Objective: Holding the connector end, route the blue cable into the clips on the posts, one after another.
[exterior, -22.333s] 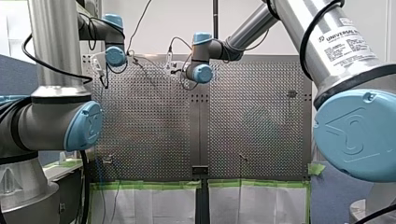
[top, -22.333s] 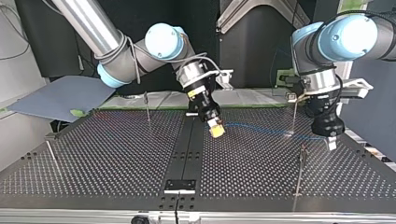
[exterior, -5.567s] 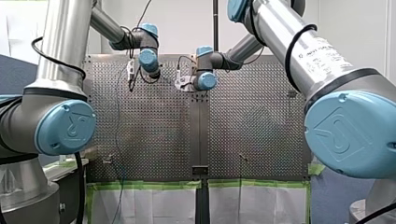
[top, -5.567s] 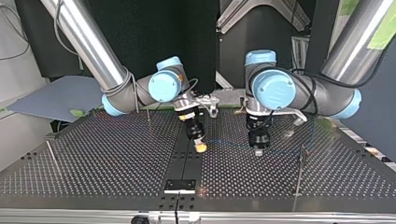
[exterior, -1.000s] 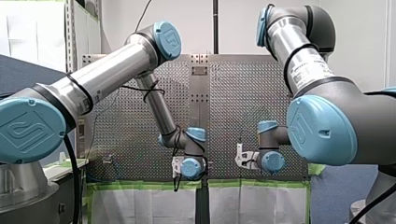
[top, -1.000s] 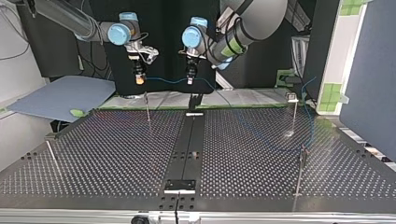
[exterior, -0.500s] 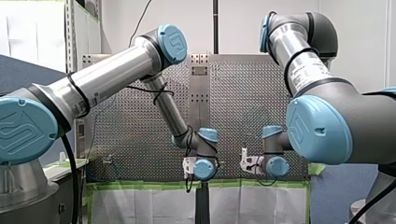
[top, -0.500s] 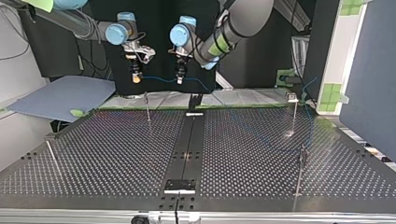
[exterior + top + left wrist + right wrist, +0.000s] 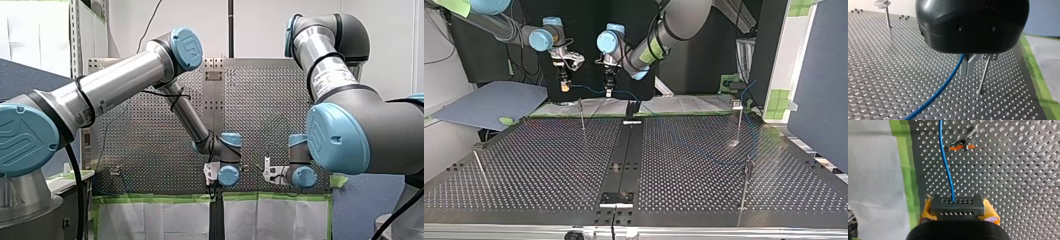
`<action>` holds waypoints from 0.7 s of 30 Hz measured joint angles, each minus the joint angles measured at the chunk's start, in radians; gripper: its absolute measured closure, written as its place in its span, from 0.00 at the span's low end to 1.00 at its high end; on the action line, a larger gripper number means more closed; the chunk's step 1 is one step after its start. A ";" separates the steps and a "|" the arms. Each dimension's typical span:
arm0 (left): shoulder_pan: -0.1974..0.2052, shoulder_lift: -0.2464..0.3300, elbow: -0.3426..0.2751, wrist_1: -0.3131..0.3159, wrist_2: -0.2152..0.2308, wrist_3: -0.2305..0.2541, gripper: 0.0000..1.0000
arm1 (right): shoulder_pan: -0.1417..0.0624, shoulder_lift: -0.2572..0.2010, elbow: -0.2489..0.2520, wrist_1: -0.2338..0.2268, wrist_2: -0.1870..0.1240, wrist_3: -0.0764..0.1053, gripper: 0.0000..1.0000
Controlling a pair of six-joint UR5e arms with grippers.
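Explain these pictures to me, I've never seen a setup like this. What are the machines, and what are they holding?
Two robot arms work over a perforated table with thin posts carrying clips. One picture looks from behind the arms, one faces them from across the table, and two come from wrist cameras. The right end effector grips the black connector between yellow pads. The left end effector pinches the blue cable further along.
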 joint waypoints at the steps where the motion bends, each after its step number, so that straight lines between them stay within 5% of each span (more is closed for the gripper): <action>1: -0.003 -0.009 0.010 -0.004 0.001 -0.003 1.00 | -0.002 0.001 -0.005 0.000 -0.008 -0.002 1.00; 11: -0.019 -0.075 0.101 -0.052 0.008 -0.006 1.00 | -0.018 0.053 -0.057 0.021 -0.094 -0.034 1.00; 21: -0.032 -0.105 0.165 -0.071 0.013 -0.007 1.00 | -0.060 0.059 -0.081 0.032 -0.149 -0.031 1.00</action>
